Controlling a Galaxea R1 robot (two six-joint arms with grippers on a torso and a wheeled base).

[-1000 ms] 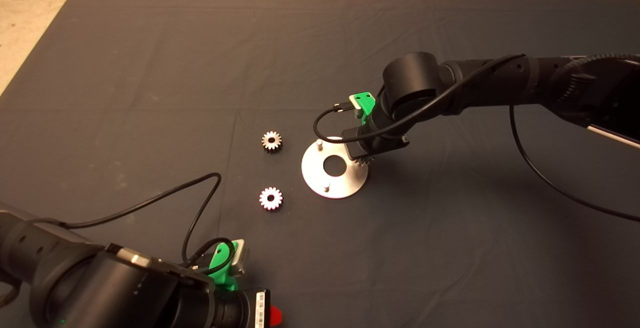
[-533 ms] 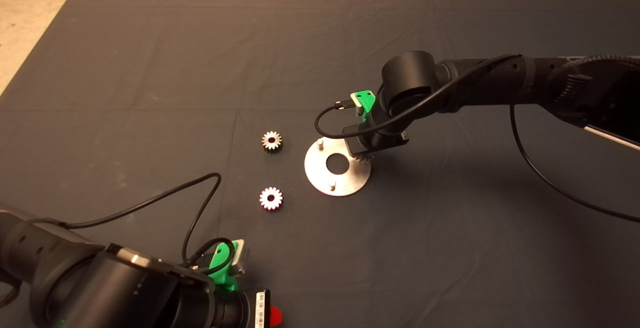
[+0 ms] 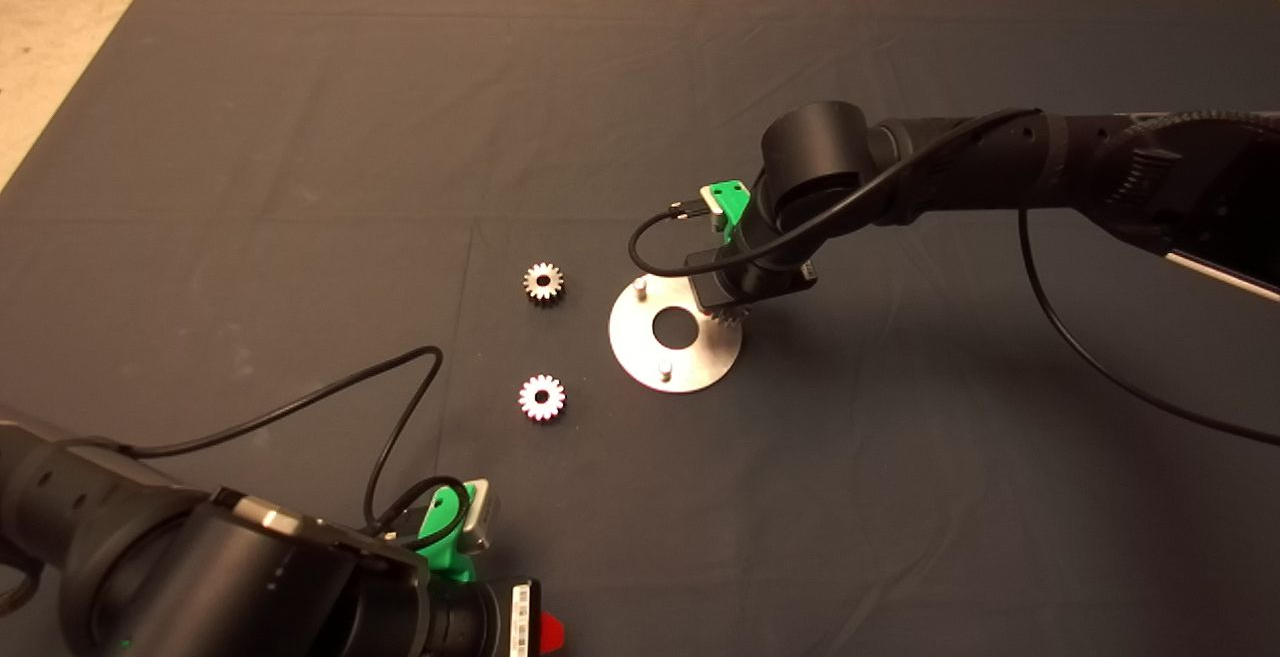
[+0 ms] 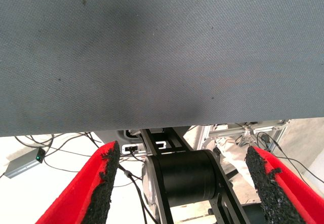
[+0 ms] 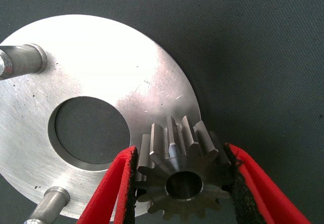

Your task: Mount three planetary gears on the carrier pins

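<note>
The shiny round disc lies mid-mat, with two bare carrier pins showing, one at its far left and one at its near edge. My right gripper stands over the disc's right side, shut on a planetary gear held above the disc; the third pin is hidden under it. The wrist view shows two pins. Two more gears lie on the mat left of the disc, one farther, one nearer. My left gripper is open and parked at the lower left.
The dark mat covers the table, with bare floor beyond its far edge. A black cable loops from the left arm over the mat near the nearer gear. The right arm's cable hangs over the mat's right part.
The disc has shifted slightly right and away over the last second, along with my right gripper holding the gear. The left arm and the two loose gears have not moved.
</note>
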